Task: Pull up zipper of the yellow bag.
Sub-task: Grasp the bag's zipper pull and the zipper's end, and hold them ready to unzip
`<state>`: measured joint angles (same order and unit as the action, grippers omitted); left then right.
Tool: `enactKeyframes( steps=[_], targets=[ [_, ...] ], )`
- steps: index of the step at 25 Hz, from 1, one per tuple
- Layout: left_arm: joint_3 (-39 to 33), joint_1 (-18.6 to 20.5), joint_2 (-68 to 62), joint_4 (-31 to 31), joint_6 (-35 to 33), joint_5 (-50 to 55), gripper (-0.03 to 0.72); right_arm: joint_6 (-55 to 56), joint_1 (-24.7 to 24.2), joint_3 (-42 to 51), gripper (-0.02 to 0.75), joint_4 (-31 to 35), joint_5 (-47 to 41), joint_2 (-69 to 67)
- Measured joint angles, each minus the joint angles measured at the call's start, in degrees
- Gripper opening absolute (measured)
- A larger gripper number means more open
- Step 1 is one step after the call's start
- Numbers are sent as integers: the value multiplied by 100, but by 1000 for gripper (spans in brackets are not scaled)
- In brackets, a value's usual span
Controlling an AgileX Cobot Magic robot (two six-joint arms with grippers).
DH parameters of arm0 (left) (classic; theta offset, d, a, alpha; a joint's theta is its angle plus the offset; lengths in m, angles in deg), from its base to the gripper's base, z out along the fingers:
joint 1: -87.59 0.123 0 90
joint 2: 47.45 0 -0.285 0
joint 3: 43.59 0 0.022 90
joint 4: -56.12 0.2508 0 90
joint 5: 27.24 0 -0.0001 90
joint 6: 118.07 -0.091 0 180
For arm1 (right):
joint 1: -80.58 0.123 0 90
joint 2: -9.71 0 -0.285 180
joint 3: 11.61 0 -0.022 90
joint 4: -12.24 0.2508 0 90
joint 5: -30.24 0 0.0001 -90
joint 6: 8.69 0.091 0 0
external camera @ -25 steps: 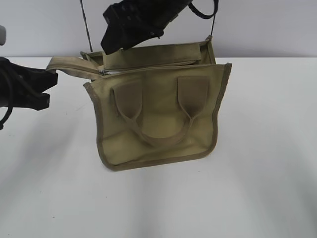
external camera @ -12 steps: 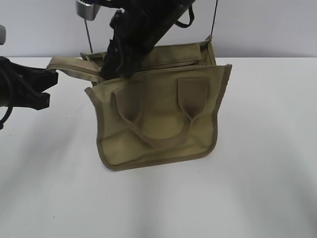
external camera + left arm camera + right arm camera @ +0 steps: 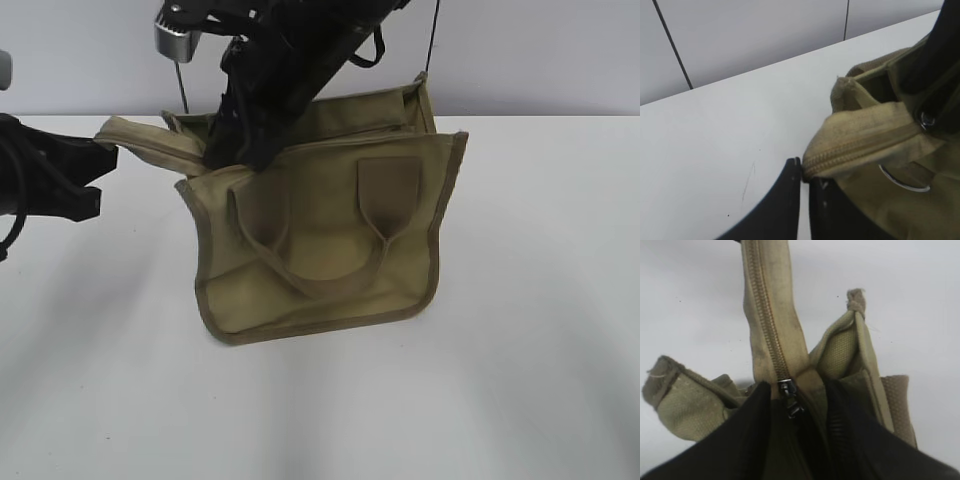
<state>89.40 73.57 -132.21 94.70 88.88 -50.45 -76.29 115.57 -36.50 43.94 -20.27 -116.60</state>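
Note:
The yellow bag [image 3: 320, 270] stands on the white table, handles facing me. Its khaki zip tape [image 3: 140, 135] sticks out past the top left corner. My left gripper [image 3: 95, 165] is shut on the end of that tape, as the left wrist view [image 3: 804, 172] shows, with the tape [image 3: 860, 142] running right. My right gripper [image 3: 240, 155] reaches down onto the bag's top left corner. In the right wrist view the silver zipper pull [image 3: 789, 396] lies between the open fingers [image 3: 800, 410], at the base of the tape [image 3: 767, 325]. The arm hides the pull in the exterior view.
The thin silver edge of my right gripper's finger shows under the tape in the left wrist view. A thin dark rod [image 3: 432, 50] rises at the back right. A thin dark rod [image 3: 180, 85] stands behind the bag's left side. White table [image 3: 520, 380] surrounds the bag.
My right arm has come down from above the bag onto its top left corner, covering the zipper pull. The bag's left top edge has shifted slightly. The left gripper has not moved.

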Motion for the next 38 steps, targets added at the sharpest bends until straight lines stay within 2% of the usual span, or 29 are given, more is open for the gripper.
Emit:
enactKeyframes(
  steps=[12,15,20,21,29,38],
  targets=[
    [0,0,0,-111,0,-372,7,77,101,-37,270,-298,-110,-242],
    [0,0,0,-111,0,-379,7,143,134,-37,195,-373,29,-319],
    [0,0,0,-106,0,-379,7,359,153,-52,11,-489,119,-401],
    [0,0,0,-106,0,-379,7,474,153,-52,-8,-547,120,-408],
    [0,0,0,-106,0,-379,7,882,174,-53,-15,-1143,-67,-69],
    [0,0,-34,-100,0,-139,7,970,174,-34,-15,-1383,-432,481]
  ],
)
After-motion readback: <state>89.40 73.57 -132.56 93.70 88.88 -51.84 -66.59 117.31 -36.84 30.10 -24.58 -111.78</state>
